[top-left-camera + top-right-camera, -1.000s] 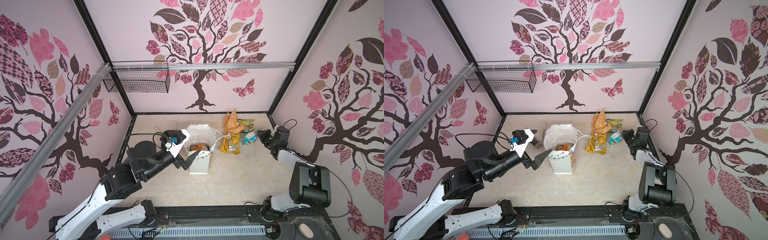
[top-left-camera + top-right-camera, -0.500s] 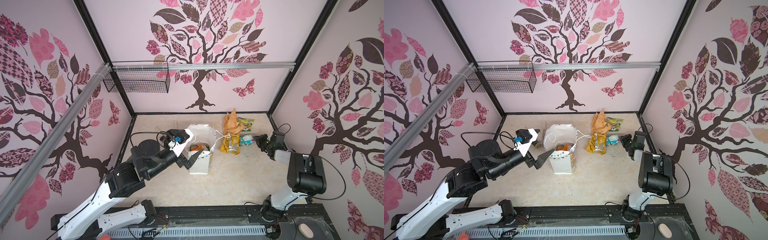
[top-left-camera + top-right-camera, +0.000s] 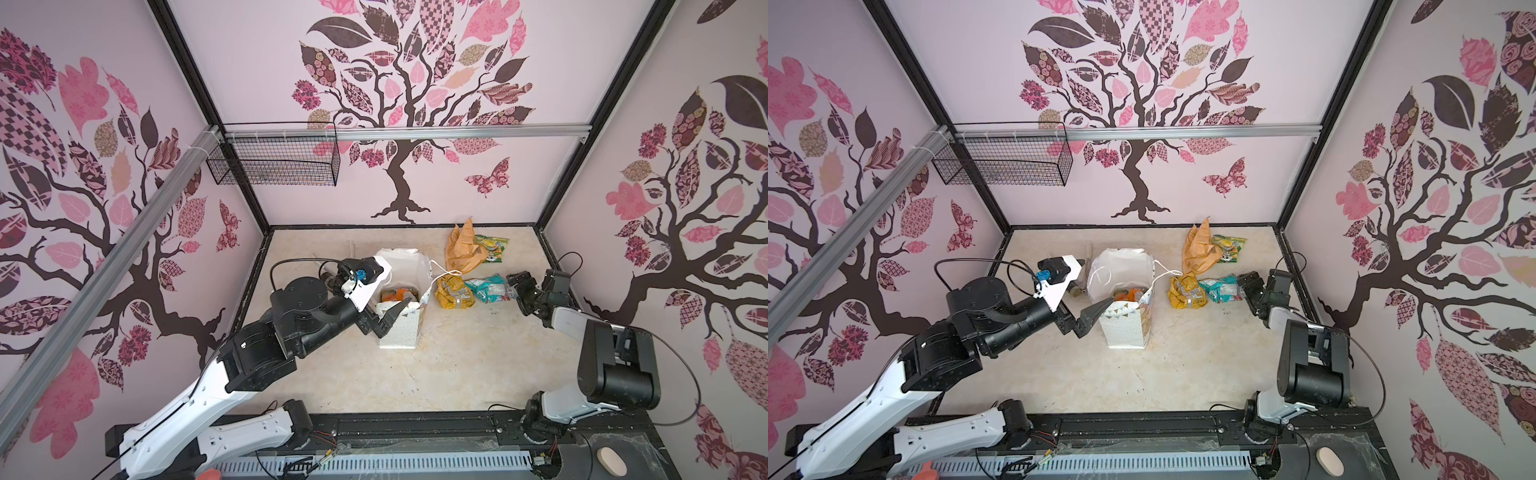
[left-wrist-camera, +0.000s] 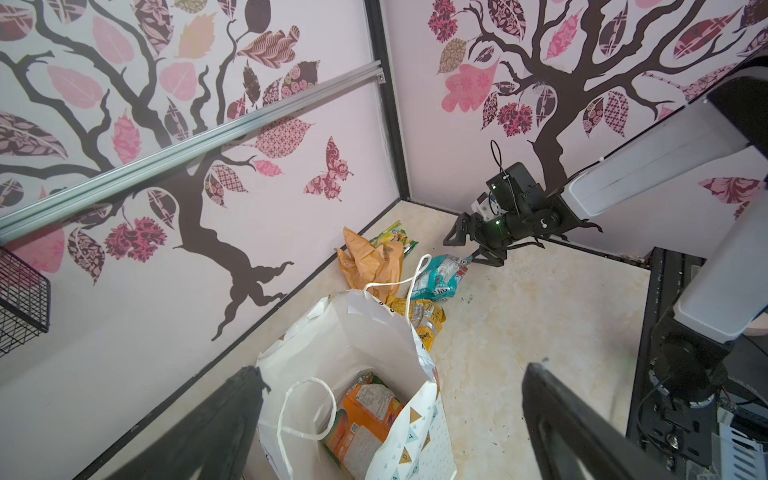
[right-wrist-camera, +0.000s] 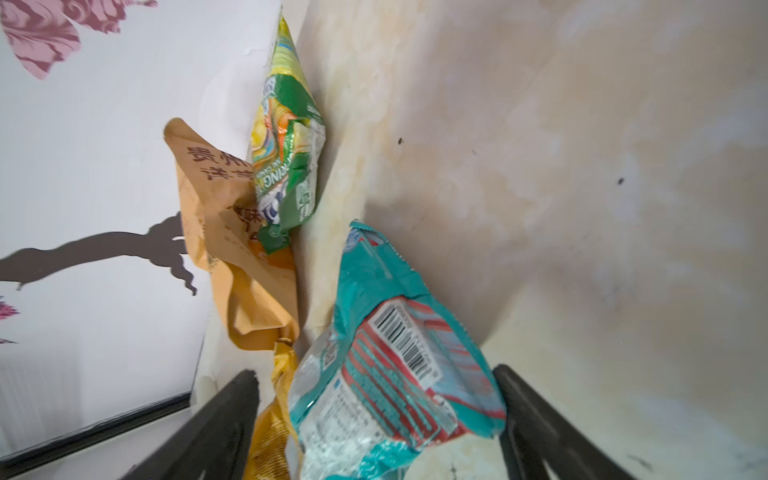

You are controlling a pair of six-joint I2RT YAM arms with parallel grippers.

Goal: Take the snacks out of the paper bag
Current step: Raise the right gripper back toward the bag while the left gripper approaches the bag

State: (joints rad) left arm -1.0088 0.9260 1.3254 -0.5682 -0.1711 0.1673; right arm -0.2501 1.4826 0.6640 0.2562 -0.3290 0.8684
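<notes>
The white paper bag stands upright and open mid-table. An orange snack lies inside it. My left gripper is open, its fingers above and to the left of the bag. On the table right of the bag lie a mustard-yellow snack and a teal snack. My right gripper is open, with the teal snack's end between its fingers. A green-and-yellow snack lies by the back wall.
Crumpled tan-brown paper leans at the back beside the green-and-yellow packet. A wire basket hangs on the back-left wall. The right wall stands close behind my right gripper. A black rail runs along the front.
My right gripper has opened and let go of the teal snack, which now lies beside the mustard-yellow one. My left gripper has edged closer to the bag's rim, still open.
</notes>
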